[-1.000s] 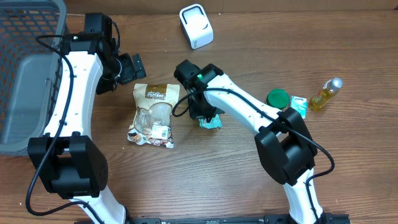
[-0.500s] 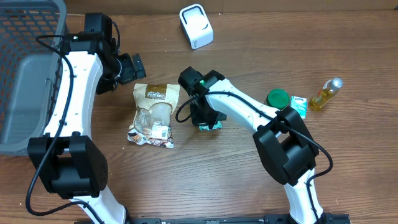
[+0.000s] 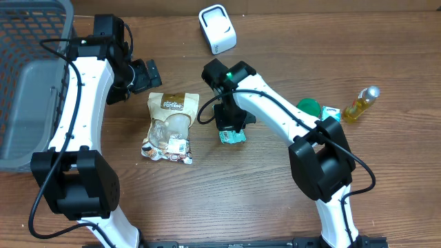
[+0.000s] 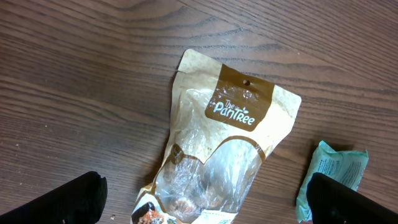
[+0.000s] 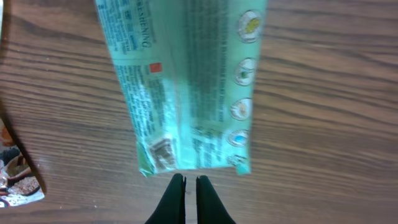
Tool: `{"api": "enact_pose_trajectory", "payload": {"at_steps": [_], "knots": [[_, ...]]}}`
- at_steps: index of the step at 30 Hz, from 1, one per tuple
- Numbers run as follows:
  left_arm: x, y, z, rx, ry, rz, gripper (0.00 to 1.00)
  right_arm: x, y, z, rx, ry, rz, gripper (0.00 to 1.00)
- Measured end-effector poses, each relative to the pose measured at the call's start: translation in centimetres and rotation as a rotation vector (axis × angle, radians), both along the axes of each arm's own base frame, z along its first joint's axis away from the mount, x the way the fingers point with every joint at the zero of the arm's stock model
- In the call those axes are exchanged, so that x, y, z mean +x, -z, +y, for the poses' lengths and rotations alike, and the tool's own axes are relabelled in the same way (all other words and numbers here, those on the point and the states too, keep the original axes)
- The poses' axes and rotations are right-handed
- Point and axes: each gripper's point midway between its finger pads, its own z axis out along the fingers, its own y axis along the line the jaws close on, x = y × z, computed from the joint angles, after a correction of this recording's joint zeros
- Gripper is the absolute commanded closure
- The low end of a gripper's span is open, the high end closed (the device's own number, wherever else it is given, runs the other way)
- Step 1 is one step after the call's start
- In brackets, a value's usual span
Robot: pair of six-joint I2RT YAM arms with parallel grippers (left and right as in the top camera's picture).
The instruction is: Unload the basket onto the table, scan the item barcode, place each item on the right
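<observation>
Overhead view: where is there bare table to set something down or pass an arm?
Free: the front strip of table below the snack pouch and teal packet; also back right, between the scanner and the bottle. Crowded: the middle, where pouch, packet and right arm sit close; the green lid and small box by the bottle; the basket fills the left.

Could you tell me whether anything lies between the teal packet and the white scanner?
Nothing on the table does. The wood between the teal packet and the white scanner is bare; only the right arm reaches over it, the right gripper shut at the packet's edge. The snack pouch lies off to one side.
</observation>
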Motion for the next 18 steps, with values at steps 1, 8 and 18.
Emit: {"api": "enact_pose_trajectory", "payload": {"at_steps": [1, 8, 18], "knots": [[0.0, 0.0, 0.0, 0.000, 0.000, 0.000, 0.00, -0.2, 0.5, 0.3, 0.010, -0.003, 0.003, 0.96], [0.0, 0.0, 0.0, 0.000, 0.000, 0.000, 0.00, -1.3, 3.4, 2.1, 0.085, -0.026, 0.019, 0.96], [0.0, 0.0, 0.0, 0.000, 0.000, 0.000, 0.00, -1.9, 4.0, 3.4, 0.176, -0.027, 0.045, 0.96]]}}
